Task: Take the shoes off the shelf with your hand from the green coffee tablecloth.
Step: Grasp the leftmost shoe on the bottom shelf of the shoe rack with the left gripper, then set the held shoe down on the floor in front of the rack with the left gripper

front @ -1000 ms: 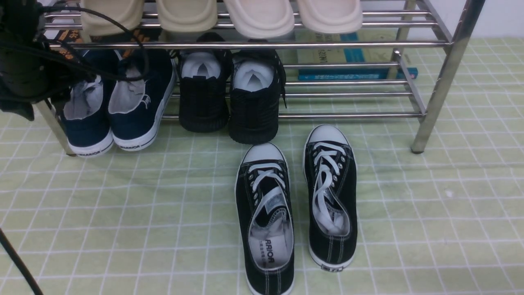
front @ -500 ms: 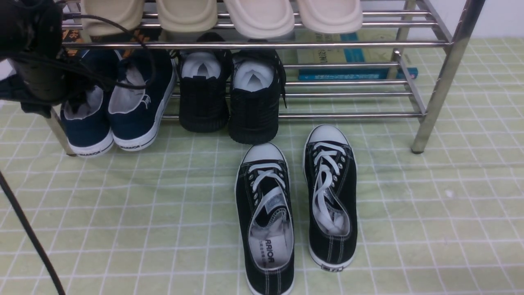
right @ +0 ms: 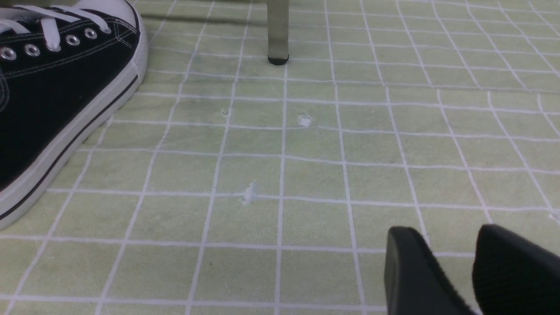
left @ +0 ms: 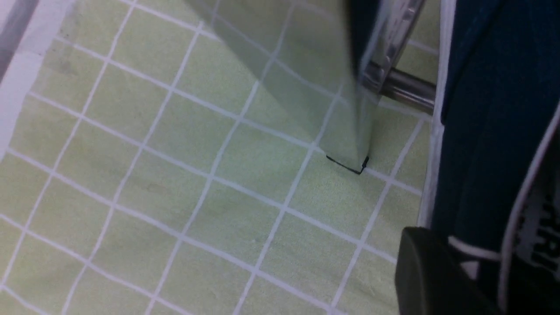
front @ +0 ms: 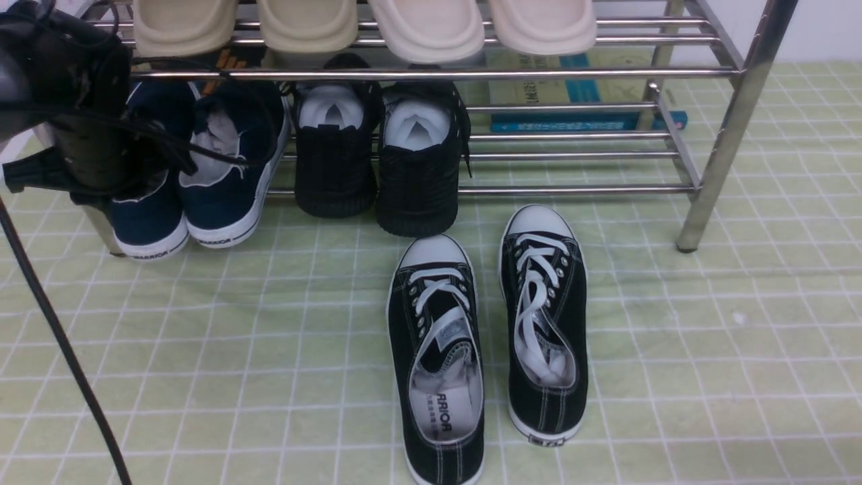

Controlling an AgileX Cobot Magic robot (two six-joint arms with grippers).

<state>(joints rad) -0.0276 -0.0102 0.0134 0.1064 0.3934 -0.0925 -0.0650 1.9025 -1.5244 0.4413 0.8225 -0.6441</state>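
Looking across soft pale green tablecloth gridded with thin white lines. Finding the navy canvas shoes, white rubber soles, sitting at the left end of the lower bars of the shiny chrome shelf. Seeing the black left gripper dipping at the left shoe's heel, jaw spread impossible to tell. Noting the right gripper hanging low over cloth, jaws slightly apart, holding nothing.
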